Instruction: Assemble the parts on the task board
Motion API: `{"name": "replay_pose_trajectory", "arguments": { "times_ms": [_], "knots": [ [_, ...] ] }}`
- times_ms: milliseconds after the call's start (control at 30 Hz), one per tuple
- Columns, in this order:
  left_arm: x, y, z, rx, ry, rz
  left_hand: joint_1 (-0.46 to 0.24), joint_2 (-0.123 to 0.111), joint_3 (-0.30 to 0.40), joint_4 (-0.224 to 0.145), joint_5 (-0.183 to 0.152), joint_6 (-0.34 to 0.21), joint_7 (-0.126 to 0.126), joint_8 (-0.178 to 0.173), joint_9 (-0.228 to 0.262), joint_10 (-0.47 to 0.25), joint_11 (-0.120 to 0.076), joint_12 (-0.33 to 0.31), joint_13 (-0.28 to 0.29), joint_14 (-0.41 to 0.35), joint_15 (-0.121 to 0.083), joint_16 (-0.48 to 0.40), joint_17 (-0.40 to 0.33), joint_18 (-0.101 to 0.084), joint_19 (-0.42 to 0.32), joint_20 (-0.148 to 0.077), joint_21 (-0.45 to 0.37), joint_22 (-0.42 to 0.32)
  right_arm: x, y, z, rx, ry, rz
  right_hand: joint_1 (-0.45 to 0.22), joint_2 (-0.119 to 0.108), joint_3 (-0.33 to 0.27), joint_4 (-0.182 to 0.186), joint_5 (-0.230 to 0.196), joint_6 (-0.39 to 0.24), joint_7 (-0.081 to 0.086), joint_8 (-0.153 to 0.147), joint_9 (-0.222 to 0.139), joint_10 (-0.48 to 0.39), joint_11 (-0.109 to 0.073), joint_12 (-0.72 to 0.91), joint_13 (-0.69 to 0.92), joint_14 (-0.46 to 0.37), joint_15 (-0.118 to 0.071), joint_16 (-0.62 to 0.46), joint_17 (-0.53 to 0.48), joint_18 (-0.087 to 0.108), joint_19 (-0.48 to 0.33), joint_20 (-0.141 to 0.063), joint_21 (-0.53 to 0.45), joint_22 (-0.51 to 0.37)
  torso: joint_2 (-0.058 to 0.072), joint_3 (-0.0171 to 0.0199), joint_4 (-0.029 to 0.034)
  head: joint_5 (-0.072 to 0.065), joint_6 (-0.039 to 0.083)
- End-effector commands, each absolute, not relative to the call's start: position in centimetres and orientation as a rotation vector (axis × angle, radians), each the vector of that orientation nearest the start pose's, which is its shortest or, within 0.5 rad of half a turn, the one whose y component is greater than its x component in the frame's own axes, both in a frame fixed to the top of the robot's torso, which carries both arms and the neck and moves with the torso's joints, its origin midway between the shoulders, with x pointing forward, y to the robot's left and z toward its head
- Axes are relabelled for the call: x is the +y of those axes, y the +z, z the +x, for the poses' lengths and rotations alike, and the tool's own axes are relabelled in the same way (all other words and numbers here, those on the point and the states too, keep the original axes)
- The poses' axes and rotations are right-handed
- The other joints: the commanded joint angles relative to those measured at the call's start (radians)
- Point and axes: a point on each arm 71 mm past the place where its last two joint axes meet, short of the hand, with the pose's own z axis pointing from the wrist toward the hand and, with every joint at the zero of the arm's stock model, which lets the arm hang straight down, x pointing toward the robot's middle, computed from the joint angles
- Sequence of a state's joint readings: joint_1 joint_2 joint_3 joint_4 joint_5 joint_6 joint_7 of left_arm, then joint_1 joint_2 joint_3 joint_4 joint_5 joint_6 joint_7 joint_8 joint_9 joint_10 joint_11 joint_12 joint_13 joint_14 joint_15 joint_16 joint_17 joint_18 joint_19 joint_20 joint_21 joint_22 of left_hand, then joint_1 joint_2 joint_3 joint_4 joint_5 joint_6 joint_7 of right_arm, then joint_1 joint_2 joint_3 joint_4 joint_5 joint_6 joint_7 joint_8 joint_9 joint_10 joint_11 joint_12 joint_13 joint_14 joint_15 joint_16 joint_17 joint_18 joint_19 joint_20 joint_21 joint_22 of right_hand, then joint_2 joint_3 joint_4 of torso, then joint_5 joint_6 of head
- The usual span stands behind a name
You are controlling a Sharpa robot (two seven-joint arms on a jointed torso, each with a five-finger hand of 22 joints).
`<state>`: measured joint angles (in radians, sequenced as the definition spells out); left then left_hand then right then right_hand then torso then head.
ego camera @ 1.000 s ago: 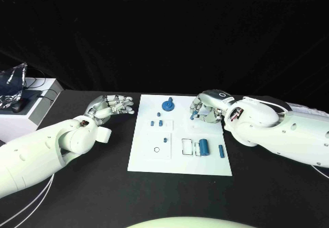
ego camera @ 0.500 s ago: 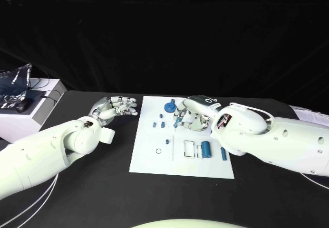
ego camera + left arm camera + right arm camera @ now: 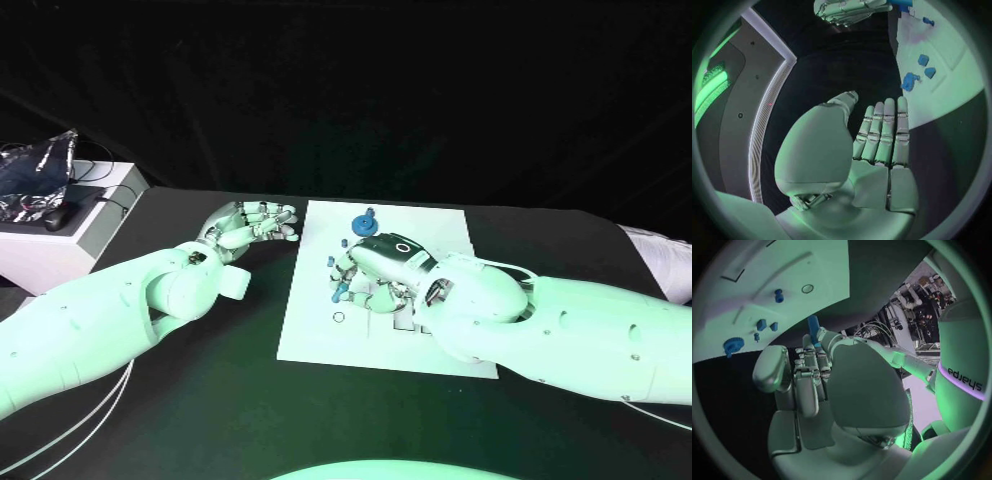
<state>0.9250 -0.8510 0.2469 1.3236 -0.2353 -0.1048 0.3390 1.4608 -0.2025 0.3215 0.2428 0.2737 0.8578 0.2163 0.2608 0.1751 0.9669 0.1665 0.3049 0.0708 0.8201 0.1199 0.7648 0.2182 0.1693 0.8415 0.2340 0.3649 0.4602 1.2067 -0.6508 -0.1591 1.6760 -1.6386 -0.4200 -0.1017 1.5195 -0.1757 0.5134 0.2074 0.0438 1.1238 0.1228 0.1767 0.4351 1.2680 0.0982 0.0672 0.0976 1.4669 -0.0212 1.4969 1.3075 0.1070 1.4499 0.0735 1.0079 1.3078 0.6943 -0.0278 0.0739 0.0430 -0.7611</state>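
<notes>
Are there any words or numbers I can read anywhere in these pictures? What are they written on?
"edjeys": that is how the lettering reads on the robot's white body in the right wrist view; it looks mirrored or upside down, so the true word is uncertain.
The right hand has a small white ring-shaped mark on its dark back, too small to read.
The task board shows no readable text.
</notes>
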Motion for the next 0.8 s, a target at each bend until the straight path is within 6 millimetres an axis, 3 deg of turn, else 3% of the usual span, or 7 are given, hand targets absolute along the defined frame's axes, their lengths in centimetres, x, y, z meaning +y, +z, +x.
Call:
{"name": "replay_pose_trajectory", "arguments": {
  "times_ms": [33,233,800],
  "knots": [
    [27.0,-22.9,49.9,1.446,-1.533,-1.095,0.000,0.011,0.000,0.006,-0.003,-0.002,0.008,0.005,-0.001,-0.003,0.003,-0.003,-0.001,0.001,0.004,-0.004,0.001,0.010,0.010,0.001,-0.006,-0.002,-5.8,-20.0,41.0,1.488,0.905,-0.573,-0.002,0.012,0.087,-0.087,0.005,0.002,0.002,0.003,0.002,0.054,-0.046,0.001,0.001,0.063,-0.005,0.003,0.069,-0.015,-0.001,-0.003,-0.006,0.076,0.001,0.0006,-0.0004,0.007,-0.006],
    [27.0,-22.8,49.9,1.447,-1.534,-1.095,0.001,0.012,-0.001,0.006,-0.003,-0.002,0.008,0.005,-0.001,-0.003,0.003,-0.004,-0.001,0.001,0.004,-0.005,0.001,0.010,0.010,0.001,-0.007,-0.002,-5.6,-21.4,41.0,1.516,0.887,-0.582,-0.003,0.012,0.088,-0.089,0.005,0.001,0.002,0.003,0.003,0.053,-0.046,0.000,0.000,0.063,-0.004,0.002,0.067,-0.015,-0.002,-0.003,-0.010,0.075,0.001,0.0003,0.0005,0.008,-0.011],
    [27.1,-22.8,49.8,1.449,-1.534,-1.095,0.001,0.012,-0.001,0.006,-0.003,-0.002,0.008,0.005,-0.001,-0.003,0.003,-0.004,-0.001,0.001,0.004,-0.005,0.001,0.010,0.010,0.001,-0.007,-0.002,-5.6,-22.6,41.4,1.538,0.805,-0.578,-0.005,0.012,0.092,-0.093,0.005,0.000,0.003,0.004,0.004,0.053,-0.045,-0.001,0.000,0.062,-0.004,0.000,0.063,-0.014,-0.003,-0.003,-0.016,0.074,0.001,0.0006,0.0009,0.013,-0.028]
  ]
}}
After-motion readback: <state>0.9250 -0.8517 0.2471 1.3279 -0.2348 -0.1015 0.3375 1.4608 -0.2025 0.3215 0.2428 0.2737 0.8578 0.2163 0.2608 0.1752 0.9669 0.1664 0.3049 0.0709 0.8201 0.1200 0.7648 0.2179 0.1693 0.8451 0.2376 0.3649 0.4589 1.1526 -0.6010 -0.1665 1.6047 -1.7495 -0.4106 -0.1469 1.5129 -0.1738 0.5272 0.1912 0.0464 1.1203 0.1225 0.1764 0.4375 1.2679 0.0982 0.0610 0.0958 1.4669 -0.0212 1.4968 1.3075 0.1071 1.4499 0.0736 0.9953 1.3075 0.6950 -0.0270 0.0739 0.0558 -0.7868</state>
